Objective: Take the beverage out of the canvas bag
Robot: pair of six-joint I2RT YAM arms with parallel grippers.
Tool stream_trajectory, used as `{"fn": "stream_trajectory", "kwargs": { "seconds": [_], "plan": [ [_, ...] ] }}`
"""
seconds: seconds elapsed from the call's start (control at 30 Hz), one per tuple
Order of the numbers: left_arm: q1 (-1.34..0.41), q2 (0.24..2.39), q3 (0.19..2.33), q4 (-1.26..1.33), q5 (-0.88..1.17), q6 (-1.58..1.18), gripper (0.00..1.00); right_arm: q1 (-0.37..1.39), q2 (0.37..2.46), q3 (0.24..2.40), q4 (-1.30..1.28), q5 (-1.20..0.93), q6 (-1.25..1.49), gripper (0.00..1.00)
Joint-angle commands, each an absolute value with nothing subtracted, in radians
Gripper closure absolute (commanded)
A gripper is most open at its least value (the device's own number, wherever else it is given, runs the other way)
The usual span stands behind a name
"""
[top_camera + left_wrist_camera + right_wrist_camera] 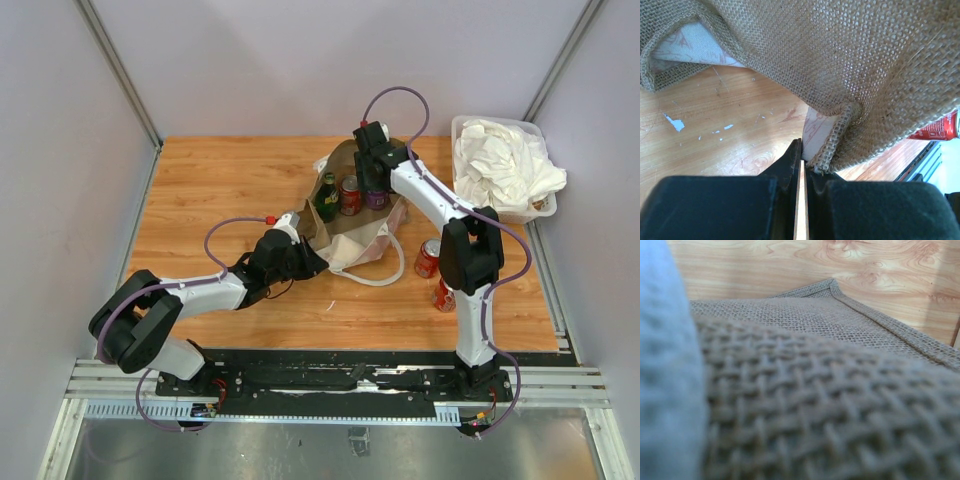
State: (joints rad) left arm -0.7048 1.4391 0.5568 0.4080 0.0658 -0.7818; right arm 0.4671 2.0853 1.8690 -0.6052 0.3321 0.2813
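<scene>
The jaws of the left gripper point(803, 155) are clamped on a folded bit of the canvas bag's point(358, 240) woven rim at its near left side. Judging by the taut cloth above them, this pinch is there to keep the mouth open and stop the soft bag sliding.

Near the right arm's base, 2 loose red cans point(428, 258) lie on the table point(220, 180), outside the bag.

Farther back, the bag lies at mid-table with its mouth spread and 3 drinks side by side inside: 1 green bottle point(326, 198), 1 red can point(350, 196) and 1 purple can point(376, 198). The right gripper point(375, 185) is down over the purple can, so that looks like the beverage being taken. Its wrist view shows only close burlap and a pale blur, so whether its jaws have closed on the can I cannot tell.

At the far right stands 1 clear bin point(460, 125) of white cloths point(505, 165), apart from the work.
</scene>
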Motion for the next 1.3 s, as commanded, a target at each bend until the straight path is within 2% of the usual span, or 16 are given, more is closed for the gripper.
{"fn": "stream_trajectory", "kwargs": {
  "seconds": [0.0, 0.23, 0.27, 0.33, 0.4, 0.57, 0.77, 1.27],
  "plan": [
    [-0.715, 1.447, 0.561, 0.318, 0.078, -0.753, 0.92, 0.467, 2.036, 1.900, -0.687, 0.384, 0.221, 0.99],
    [-0.715, 1.449, 0.563, 0.314, 0.082, -0.749, 0.92, 0.458, 2.114, 1.934, -0.703, 0.397, 0.229, 0.99],
    [-0.715, 1.450, 0.563, 0.313, 0.081, -0.747, 0.92, 0.453, 2.131, 1.947, -0.710, 0.392, 0.237, 0.95],
    [-0.715, 1.447, 0.561, 0.311, 0.079, -0.745, 0.93, 0.443, 2.164, 1.971, -0.724, 0.372, 0.250, 0.74],
    [-0.715, 1.449, 0.561, 0.310, 0.077, -0.743, 0.92, 0.436, 2.190, 1.991, -0.732, 0.365, 0.262, 0.59],
    [-0.715, 1.457, 0.562, 0.310, 0.077, -0.741, 0.92, 0.431, 2.230, 2.024, -0.738, 0.371, 0.266, 0.36],
    [-0.715, 1.472, 0.568, 0.314, 0.087, -0.741, 0.92, 0.422, 2.257, 2.028, -0.745, 0.377, 0.270, 0.20],
    [-0.715, 1.473, 0.569, 0.313, 0.089, -0.741, 0.92, 0.383, 2.310, 2.002, -0.732, 0.296, 0.316, 0.21]
  ]
}}
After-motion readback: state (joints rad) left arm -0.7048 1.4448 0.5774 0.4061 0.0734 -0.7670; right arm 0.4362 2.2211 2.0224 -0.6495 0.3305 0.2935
